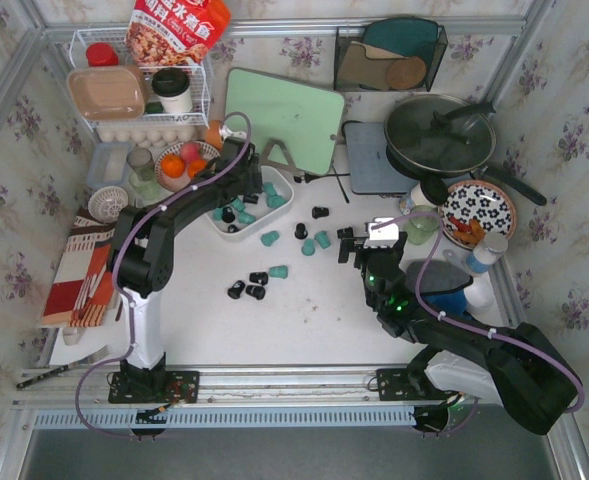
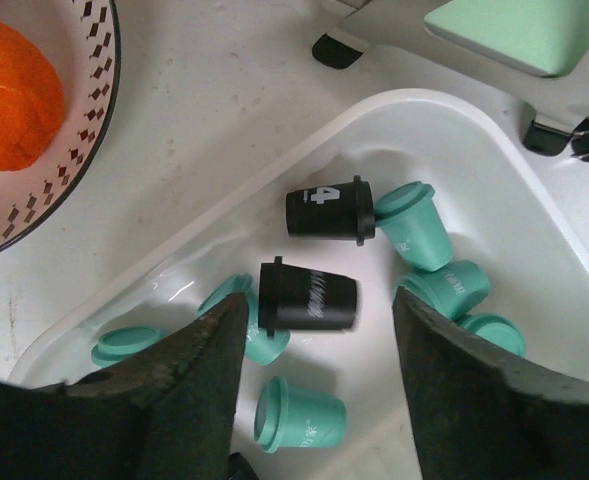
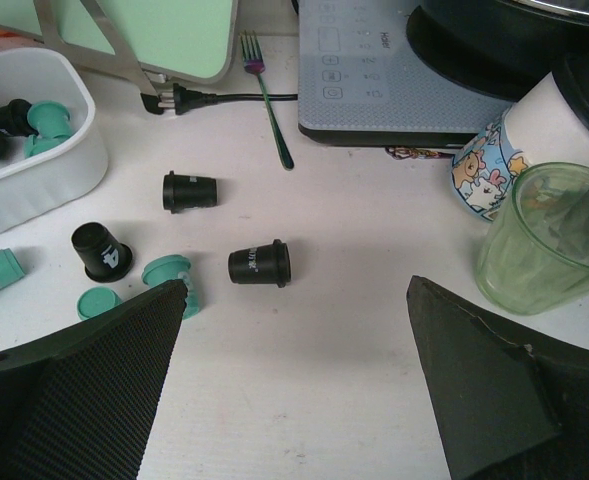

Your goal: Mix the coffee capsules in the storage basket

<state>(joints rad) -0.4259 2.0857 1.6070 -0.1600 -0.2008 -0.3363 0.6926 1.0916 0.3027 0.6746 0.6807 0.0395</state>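
Observation:
The white storage basket [image 1: 286, 190] [image 2: 494, 150] sits left of centre and holds several teal and black coffee capsules. My left gripper [image 2: 319, 300] [image 1: 242, 195] hangs open over it. A black capsule [image 2: 309, 297] lies on its side between the fingers, just off the left one and with a gap to the right one. A second black capsule [image 2: 329, 210] lies beyond it, with teal ones [image 2: 419, 225] around. More capsules are scattered on the table: black [image 3: 259, 264] [image 3: 189, 191] [image 1: 249, 288] and teal [image 3: 169, 275] [image 1: 278, 271]. My right gripper [image 3: 296, 285] [image 1: 357, 243] stands wide open and empty, well above the table right of them.
A green cutting board on a stand [image 1: 284, 115] rises just behind the basket. A bowl with an orange [image 2: 14, 100] is to its left. An induction cooker [image 1: 374, 160] with a pan [image 1: 439, 135], a fork [image 3: 266, 100] and a green cup [image 3: 554, 240] are near my right gripper.

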